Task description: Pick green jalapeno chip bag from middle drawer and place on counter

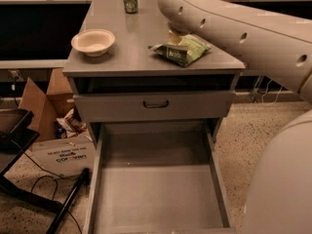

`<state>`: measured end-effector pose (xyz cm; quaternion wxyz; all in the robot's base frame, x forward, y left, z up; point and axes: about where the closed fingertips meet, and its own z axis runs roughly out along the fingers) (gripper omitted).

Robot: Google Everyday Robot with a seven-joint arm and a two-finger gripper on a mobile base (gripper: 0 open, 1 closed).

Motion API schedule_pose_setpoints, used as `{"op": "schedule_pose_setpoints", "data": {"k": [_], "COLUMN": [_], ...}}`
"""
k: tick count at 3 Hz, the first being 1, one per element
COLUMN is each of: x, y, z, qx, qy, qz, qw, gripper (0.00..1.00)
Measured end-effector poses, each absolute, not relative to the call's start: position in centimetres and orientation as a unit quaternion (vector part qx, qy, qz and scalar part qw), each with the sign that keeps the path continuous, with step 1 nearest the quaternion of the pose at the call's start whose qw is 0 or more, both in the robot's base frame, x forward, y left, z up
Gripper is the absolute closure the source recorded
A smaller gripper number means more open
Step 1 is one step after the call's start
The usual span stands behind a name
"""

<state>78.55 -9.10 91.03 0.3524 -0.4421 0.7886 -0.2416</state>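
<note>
We see the green jalapeno chip bag [184,50] lying on the counter [131,38] near its front right corner, its long axis roughly along the front edge. The gripper [174,36] sits just over the bag's back edge, mostly hidden by the arm; we cannot tell its state. The middle drawer [158,191] stands pulled open below.

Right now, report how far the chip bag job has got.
Done, by the look of it: the bag lies on the counter near its right front corner, out of the open drawer. In hand: the hand sits just above the bag's back edge, largely hidden under the arm; we cannot tell whether it still grips the bag. Left: probably only pulling the arm away.
</note>
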Motion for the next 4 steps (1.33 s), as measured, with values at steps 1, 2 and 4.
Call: {"op": "schedule_pose_setpoints", "data": {"k": [1,2,4], "x": [78.5,78.5,79.0], "y": [-9.1,-9.1,-10.0], "z": [91.0,91.0,98.9], "qx": [-0.442,-0.442,-0.451], "qy": [0.789,0.789,0.765], "qz": [-0.242,-0.242,-0.220], "qw": [0.352,0.352,0.402], "gripper": [0.00,0.00,0.00]}}
